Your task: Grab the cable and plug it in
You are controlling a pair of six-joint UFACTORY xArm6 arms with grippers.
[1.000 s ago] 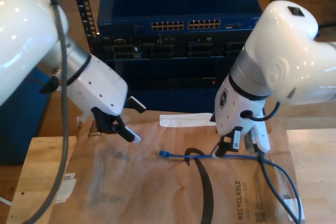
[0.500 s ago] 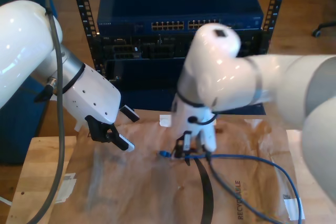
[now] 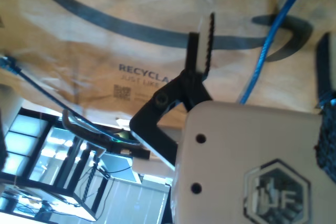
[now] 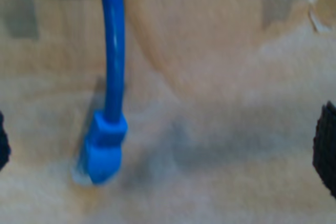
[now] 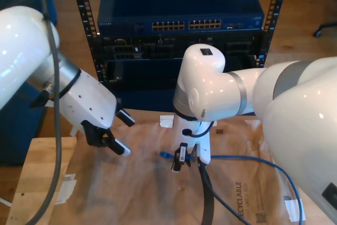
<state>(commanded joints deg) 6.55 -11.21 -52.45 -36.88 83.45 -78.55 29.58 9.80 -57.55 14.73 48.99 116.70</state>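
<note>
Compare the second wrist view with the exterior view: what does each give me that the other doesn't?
Second wrist view: a close look at the plug, lying on the brown paper bag between my open fingers, which are not touching it.

Exterior view: the network switch with its row of ports in the rack behind, and the cable trailing off toward the exterior view's right.

Both: the blue plug end on the paper, with my second gripper hanging over it.

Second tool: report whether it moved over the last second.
Yes. My second tool shifted toward the exterior view's left, against the rack, reaching the cable end.
</note>
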